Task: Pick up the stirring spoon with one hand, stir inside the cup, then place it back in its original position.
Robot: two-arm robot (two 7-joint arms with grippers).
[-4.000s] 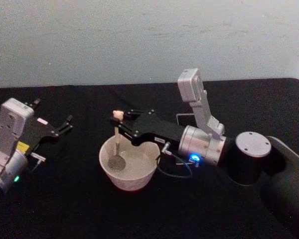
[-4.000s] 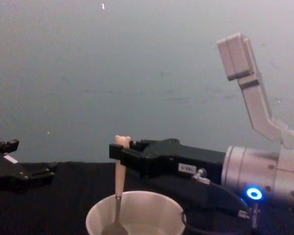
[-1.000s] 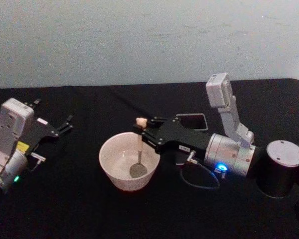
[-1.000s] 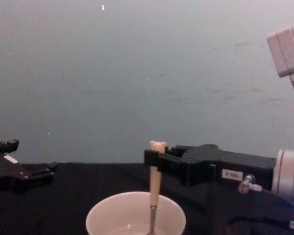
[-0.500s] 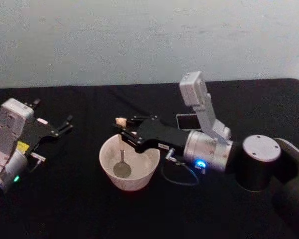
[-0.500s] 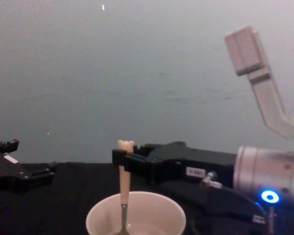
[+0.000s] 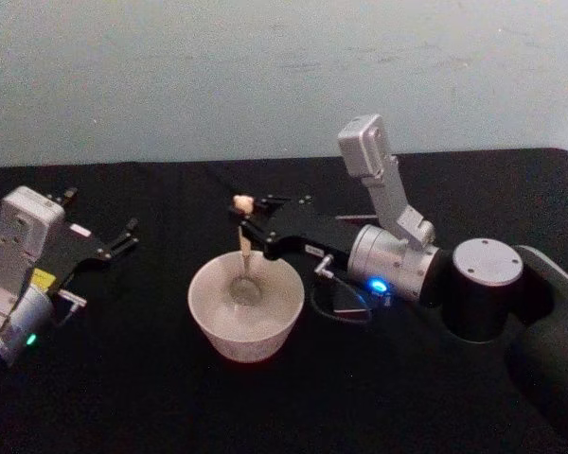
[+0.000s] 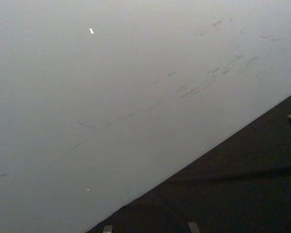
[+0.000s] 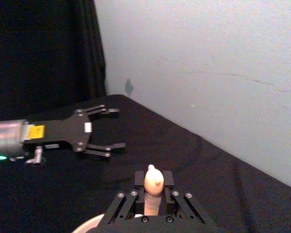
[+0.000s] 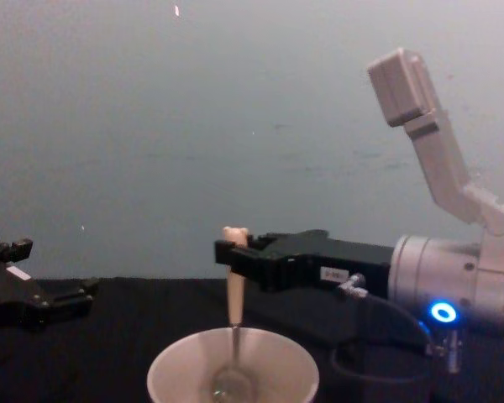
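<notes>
Head view: spoon [image 7: 242, 236] held upright by right fingers [image 7: 265, 229], clamped on handle, bowl dipped in cup [image 7: 246, 331] for stirring; left fingers [image 7: 121, 240] parked aside, spread, empty.

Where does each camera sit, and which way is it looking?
Head view: up on the robot's head, looking down at the black table; the left gripper rests open at the left, and the right gripper holds the stirring spoon in the cup.
Chest view: lower, looking across the table at the wall; both grippers from the side.
Left wrist view: on the left arm, facing wall and table.
Right wrist view: on the right arm, looking past its own gripper toward the left gripper.
Shared: head and chest both show the spoon in the cup.
</notes>
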